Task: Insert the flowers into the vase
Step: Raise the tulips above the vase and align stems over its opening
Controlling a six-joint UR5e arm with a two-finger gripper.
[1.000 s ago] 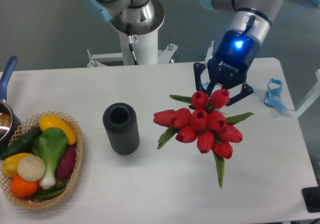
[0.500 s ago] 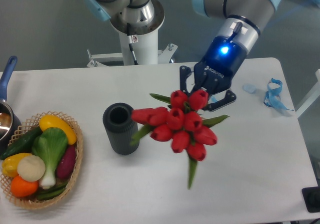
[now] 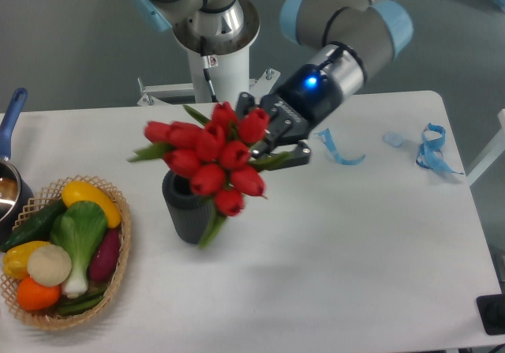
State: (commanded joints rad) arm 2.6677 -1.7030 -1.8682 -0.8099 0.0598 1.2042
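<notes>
The flowers (image 3: pixel 210 154) are a bunch of red tulips with green leaves. My gripper (image 3: pixel 264 137) is shut on the bunch from its right side and holds it in the air, tilted, in front of the vase in the view. The vase (image 3: pixel 188 210) is a dark grey ribbed cylinder standing upright on the white table. The blooms hide most of its mouth. A green leaf tip hangs down in front of the vase's right side. I cannot tell whether any stem is inside the mouth.
A wicker basket (image 3: pixel 118 266) of colourful vegetables sits at the left front. A metal pot with a blue handle (image 3: pixel 11 120) is at the left edge. Blue ribbon pieces (image 3: pixel 430 149) lie at the right, one (image 3: pixel 338 151) near the arm.
My gripper has carried the flowers left, from the table's right middle to in front of the vase in the view. A blue ribbon piece now shows where the arm was.
</notes>
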